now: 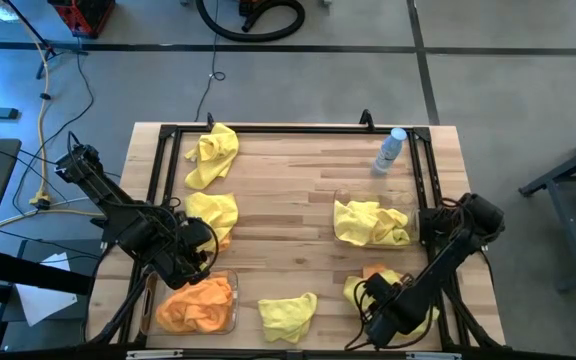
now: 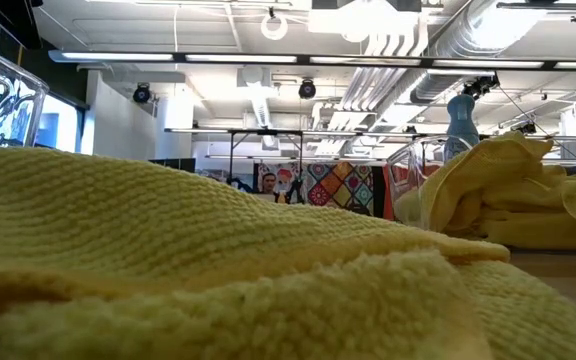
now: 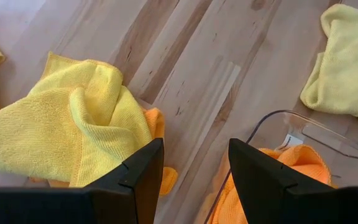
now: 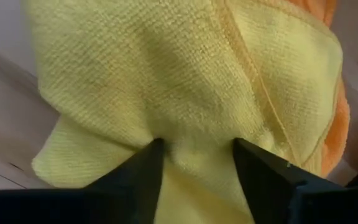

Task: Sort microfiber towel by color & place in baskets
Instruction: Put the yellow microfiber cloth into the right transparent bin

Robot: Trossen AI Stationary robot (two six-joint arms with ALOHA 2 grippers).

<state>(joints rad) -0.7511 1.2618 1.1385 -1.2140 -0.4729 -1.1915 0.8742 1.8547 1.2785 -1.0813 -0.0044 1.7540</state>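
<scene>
a: looking down, the right gripper [image 1: 380, 318] sits low at the near right edge, over a yellow towel [image 4: 185, 93] lying on an orange one [image 4: 337, 124]

b: fingers?

a: spread, pressed down into the yellow cloth with a fold between them; i can't tell whether they grip it

b: and the left gripper [image 3: 194, 180]?

a: partly open, holding nothing, hovering by the left bin [image 1: 234, 300], which holds orange towels [image 1: 196, 303]

b: the other bin?

a: right bin [image 1: 340, 198] has yellow towels [image 1: 370, 222] in it; loose yellow ones lie at far left [image 1: 211, 155], mid left [image 1: 212, 213] and near centre [image 1: 288, 315]; a bottle [image 1: 390, 150] stands at the far right
</scene>
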